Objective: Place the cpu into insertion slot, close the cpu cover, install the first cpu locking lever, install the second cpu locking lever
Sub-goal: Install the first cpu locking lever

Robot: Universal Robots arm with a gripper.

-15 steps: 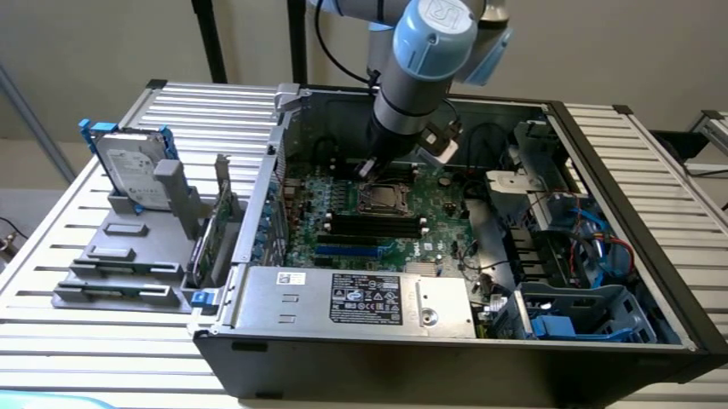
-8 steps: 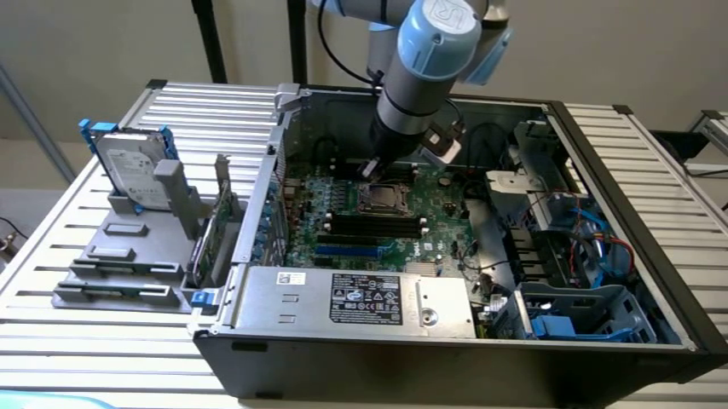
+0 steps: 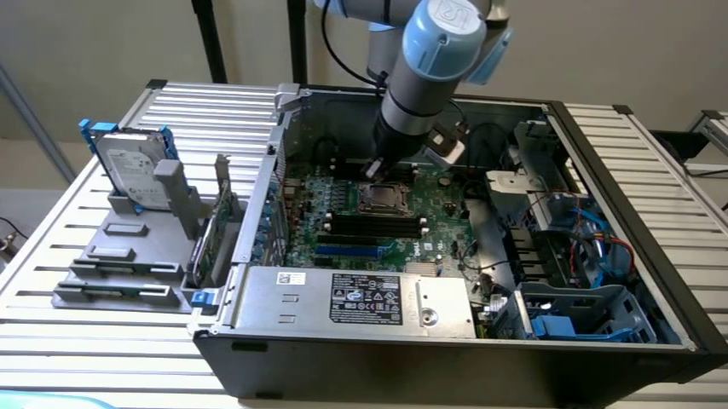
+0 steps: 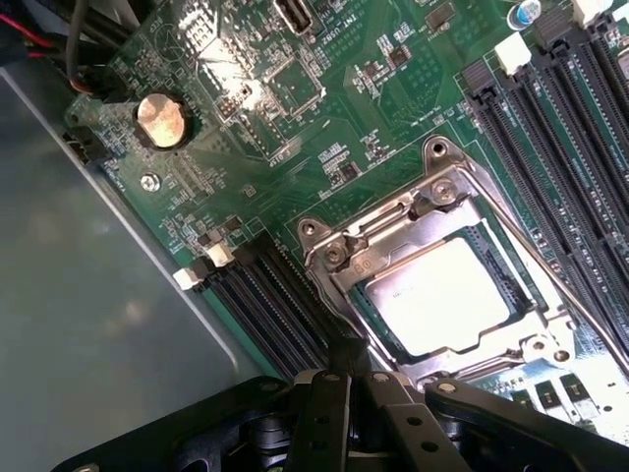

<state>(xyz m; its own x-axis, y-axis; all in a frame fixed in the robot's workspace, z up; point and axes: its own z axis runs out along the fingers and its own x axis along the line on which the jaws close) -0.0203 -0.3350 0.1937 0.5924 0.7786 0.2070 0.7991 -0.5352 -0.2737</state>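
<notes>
We see the cpu [image 4: 447, 295] already seated in the insertion slot [image 4: 369, 300], with the cpu cover [image 4: 442, 192] closed down around it. Our gripper [image 4: 346, 379], jaws together and holding nothing, sits at the socket's edge on a locking lever [image 4: 329, 320]. If the tip slips off that thin lever, we risk gouging the green motherboard [image 4: 324, 128] or the nearby memory slots [image 4: 260, 300].

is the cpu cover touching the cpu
Touching: in the wrist view the cpu cover lies closed on the socket, its frame overlapping the edges of the cpu with no gap.
</notes>
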